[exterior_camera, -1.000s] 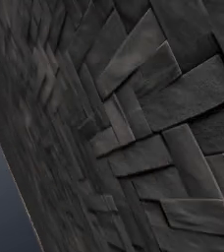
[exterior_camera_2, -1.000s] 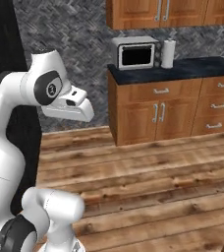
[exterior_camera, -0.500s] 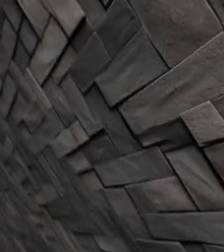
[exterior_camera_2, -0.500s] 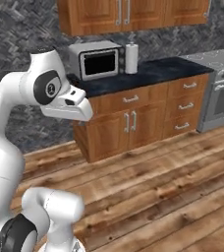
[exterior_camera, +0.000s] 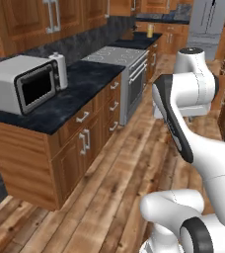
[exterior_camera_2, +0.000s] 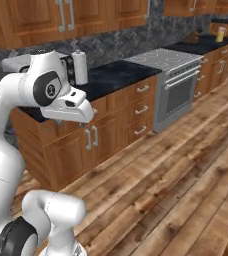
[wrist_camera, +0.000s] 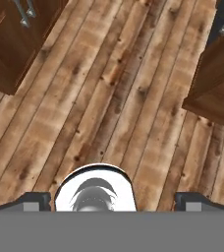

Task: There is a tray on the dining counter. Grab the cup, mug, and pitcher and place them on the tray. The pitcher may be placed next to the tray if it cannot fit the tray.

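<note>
A small yellow cylinder that looks like the pitcher stands far off on the black counter at the end of the kitchen. My gripper hangs over the wooden floor, folded close above my own base. It is open, with its fingertips wide apart and nothing between them. The tray, the cup, the mug and the dining counter are out of view.
A black-topped cabinet run holds a microwave and a paper towel roll. A steel stove follows, with a fridge beyond. Wooden floor runs between the cabinets.
The whole picture has swung: the base has turned, so the left view now faces the kitchen run instead of a dark stone wall. The arm keeps its folded pose, gripper still open.
</note>
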